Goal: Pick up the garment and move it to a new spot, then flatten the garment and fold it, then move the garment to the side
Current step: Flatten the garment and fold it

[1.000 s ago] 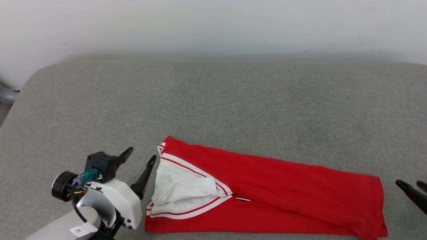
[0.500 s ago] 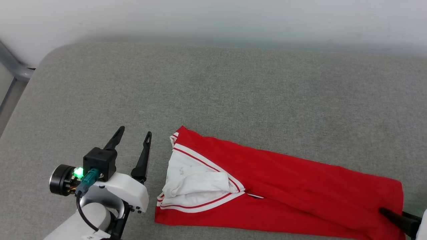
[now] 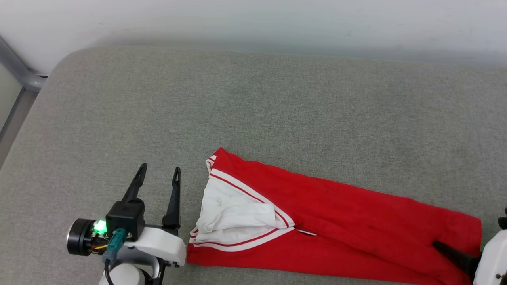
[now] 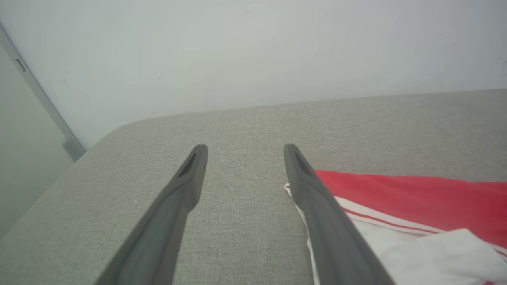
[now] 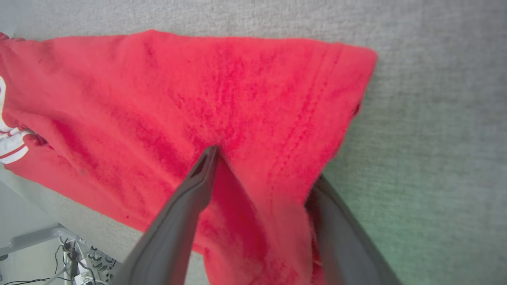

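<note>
Grey fabric covers the tabletop (image 3: pixel 277 99), which is backed by a pale wall (image 3: pixel 253 19). A red shirt (image 3: pixel 356 213) is laid near the front edge as a long strip, apparently folded lengthwise. A white sleeve (image 3: pixel 233 215) and striped trim are turned up at its left end.

If the right hand (image 5: pixel 263 168) is closed where it stands, only the top layer may be caught, and the fold could be pulled open once the cloth is lifted. With the left end unheld, the strip could also be dragged askew or bunched.

The right hand is set at the shirt's right end, fingers spread wide astride a raised ridge of red cloth. One finger lies on top and the other is partly hidden at the cloth's edge; nothing is pinched. The left hand (image 3: pixel 159 168) is held well above the table just beside the sleeve end, fingers spread and empty, pointed toward the wall. Its nearer finger does not touch the trim.
</note>
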